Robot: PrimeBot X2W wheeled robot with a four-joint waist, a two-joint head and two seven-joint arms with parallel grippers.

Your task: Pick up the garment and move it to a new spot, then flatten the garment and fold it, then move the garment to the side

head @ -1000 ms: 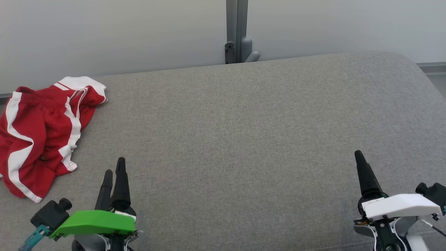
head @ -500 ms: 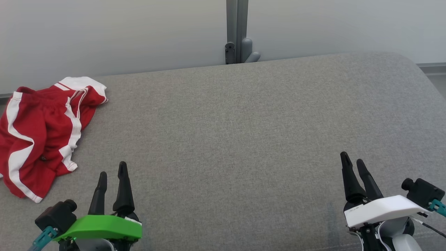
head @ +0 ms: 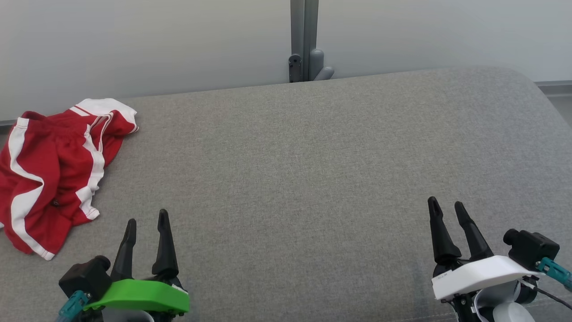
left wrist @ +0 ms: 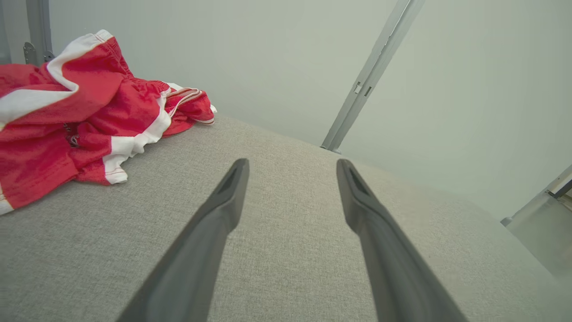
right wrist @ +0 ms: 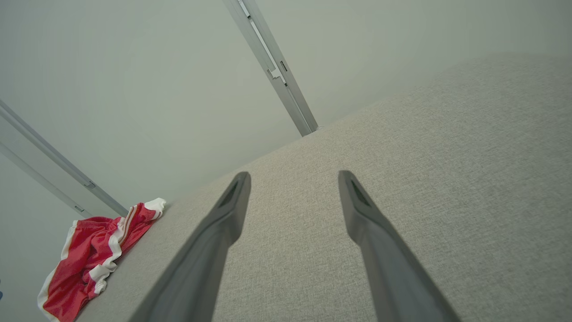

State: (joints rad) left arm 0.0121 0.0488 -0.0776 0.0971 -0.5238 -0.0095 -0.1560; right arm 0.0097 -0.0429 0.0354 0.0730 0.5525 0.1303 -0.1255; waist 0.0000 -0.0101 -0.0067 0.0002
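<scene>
The red shorts [head: 53, 170] lie crumpled at the far left of the grey surface [head: 290, 179], ahead and to the left of my left claw [head: 147, 216] and well apart from my right claw [head: 445, 202]. Both claws stand wide open and hold nothing. I judge the cloth light, soft and limp, likely to sag and bunch when lifted, so I'd pinch the white-trimmed hem [head: 88, 211] nearest my left claw, taking a thick fold rather than one layer.
</scene>
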